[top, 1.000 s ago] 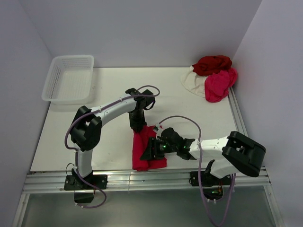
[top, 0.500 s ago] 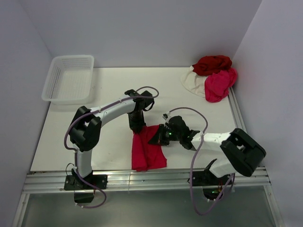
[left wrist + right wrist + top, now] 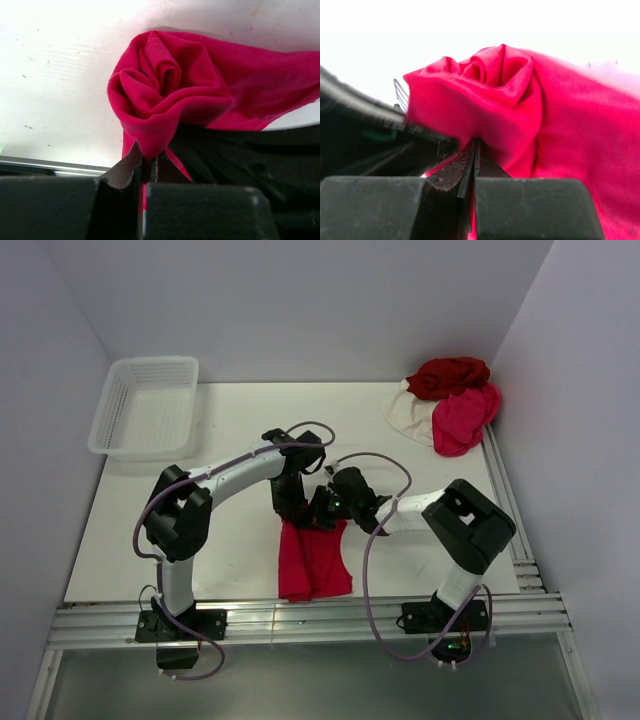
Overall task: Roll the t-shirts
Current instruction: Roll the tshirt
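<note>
The red shirt (image 3: pixel 315 562) lies on the table (image 3: pixel 230 440) near the front edge, between the two arms. The left gripper (image 3: pixel 146 167) and the right gripper (image 3: pixel 475 162) sit side by side at its far end, each pinching a bunched fold of it. The other shirts (image 3: pixel 452 400) lie heaped in the far right corner.
</note>
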`<state>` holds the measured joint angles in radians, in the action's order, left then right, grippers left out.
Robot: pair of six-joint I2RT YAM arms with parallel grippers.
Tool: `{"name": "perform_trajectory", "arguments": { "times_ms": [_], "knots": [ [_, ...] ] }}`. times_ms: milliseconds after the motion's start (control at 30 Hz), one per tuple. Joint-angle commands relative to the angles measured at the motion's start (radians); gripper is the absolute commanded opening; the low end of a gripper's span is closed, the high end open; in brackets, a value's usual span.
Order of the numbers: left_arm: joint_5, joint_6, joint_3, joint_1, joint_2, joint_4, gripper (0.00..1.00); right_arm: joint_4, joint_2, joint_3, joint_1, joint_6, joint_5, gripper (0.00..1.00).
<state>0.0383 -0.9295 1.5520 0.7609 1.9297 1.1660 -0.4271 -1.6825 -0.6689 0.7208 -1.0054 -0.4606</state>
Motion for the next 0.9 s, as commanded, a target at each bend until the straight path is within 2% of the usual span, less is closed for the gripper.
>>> {"name": "perform_trajectory", "arguments": {
  "times_ms": [0, 367, 667, 867],
  "knots": [
    [-0.009, -0.008, 0.019, 0.003, -0.061, 0.017, 0.0, 0.005, -0.043, -0.058, -0.006, 0.002, 0.042, 0.0],
    [-0.029, 0.011, 0.094, 0.026, -0.026, 0.008, 0.0, -0.076, -0.186, -0.113, -0.006, -0.047, 0.01, 0.0],
    [-0.058, 0.02, 0.079, 0.04, 0.048, -0.042, 0.0, -0.065, -0.192, -0.127, -0.009, -0.033, -0.004, 0.01],
    [-0.057, 0.014, 0.053, 0.04, 0.1, -0.051, 0.0, -0.068, -0.125, -0.074, -0.037, -0.032, -0.001, 0.16]
  ]
}}
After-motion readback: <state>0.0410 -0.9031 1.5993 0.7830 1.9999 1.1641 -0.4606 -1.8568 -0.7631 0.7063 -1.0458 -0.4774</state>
